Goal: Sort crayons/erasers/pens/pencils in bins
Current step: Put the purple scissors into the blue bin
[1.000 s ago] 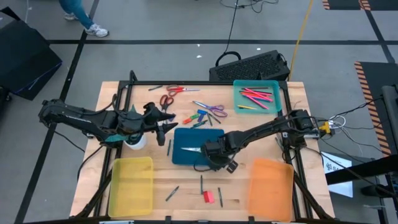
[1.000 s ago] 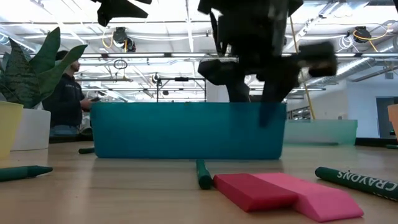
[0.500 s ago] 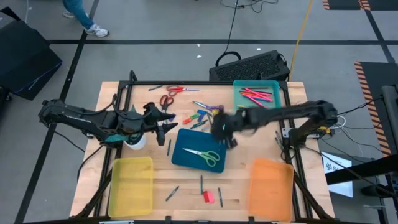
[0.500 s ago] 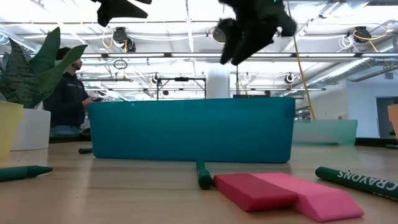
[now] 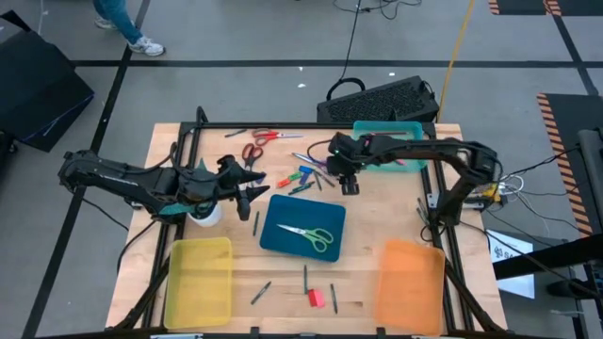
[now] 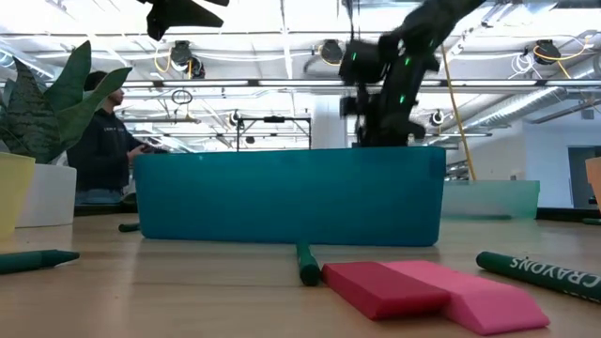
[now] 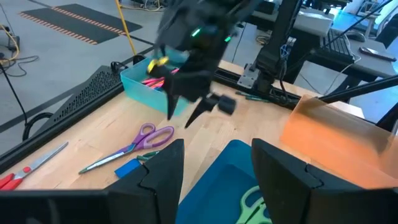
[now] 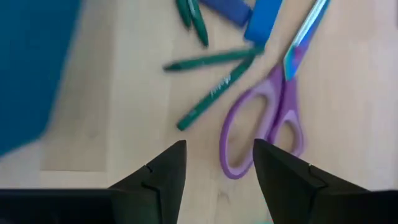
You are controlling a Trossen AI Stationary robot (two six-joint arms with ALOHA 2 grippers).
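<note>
A workshop floor with taped lines surrounds the wooden bench point(image 5: 377, 221), both arms reaching over a scatter of stationery.

The right pincer point(image 8: 214, 163) hangs with fingers spread apart and empty above the purple scissors point(image 8: 273, 118) and green crayons point(image 8: 214, 87), near the bench's far edge beside the teal bin point(image 5: 388, 143) in the far right corner. The left pincer point(image 7: 211, 163), also parted and holding nothing, waits over the bench's left half, near a white cup point(image 5: 205, 216). The dark blue bin point(image 5: 283, 231) sits mid-bench with green-handled scissors point(image 5: 312, 234) inside. The yellow bin point(image 5: 199, 281) is at the near left corner and the orange bin point(image 5: 411, 282) at the near right. Between them, by the near edge, lie a red eraser point(image 6: 380, 286) and a pink eraser point(image 6: 474, 299), touching. A blue eraser point(image 8: 263, 17) lies just beside the purple scissors' blades.
</note>
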